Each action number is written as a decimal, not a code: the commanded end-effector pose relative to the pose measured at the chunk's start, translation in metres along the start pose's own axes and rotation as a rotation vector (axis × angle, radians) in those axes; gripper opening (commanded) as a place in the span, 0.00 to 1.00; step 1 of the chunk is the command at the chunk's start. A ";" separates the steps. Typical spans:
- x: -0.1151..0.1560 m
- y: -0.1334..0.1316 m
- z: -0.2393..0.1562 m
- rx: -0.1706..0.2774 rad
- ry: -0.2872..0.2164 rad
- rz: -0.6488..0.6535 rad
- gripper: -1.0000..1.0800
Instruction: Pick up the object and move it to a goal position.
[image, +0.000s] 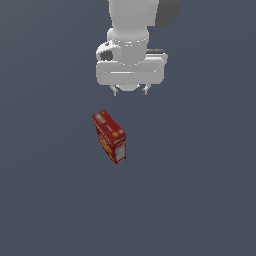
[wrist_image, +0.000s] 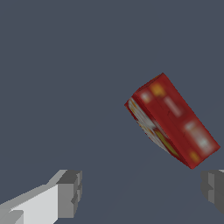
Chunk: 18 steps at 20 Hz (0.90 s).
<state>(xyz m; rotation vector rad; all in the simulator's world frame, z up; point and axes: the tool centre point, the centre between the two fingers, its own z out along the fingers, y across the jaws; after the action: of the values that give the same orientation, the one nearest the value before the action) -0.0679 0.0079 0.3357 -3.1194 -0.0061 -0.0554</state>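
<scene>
While the gripper (image: 130, 90) hangs with fingers spread and empty, the red box (image: 110, 136) stands on the grey floor (image: 200, 200), apart from the fingers (wrist_image: 70, 192) and askew to them. Judged barely begun: alignment, descent, grasp, lift and transfer remain; no goal marker visible.

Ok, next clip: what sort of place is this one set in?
A bare simulated test scene rather than a real room: a flat, featureless grey floor, one red box lying on it, and a smooth white robot arm whose open tool hangs above the box.
</scene>
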 end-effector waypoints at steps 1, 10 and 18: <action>0.000 0.000 0.000 0.000 0.000 0.000 0.96; 0.003 -0.012 -0.011 0.004 0.040 -0.012 0.96; 0.003 -0.011 -0.011 0.004 0.039 -0.014 0.96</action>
<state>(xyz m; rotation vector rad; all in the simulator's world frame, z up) -0.0656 0.0192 0.3474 -3.1136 -0.0249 -0.1167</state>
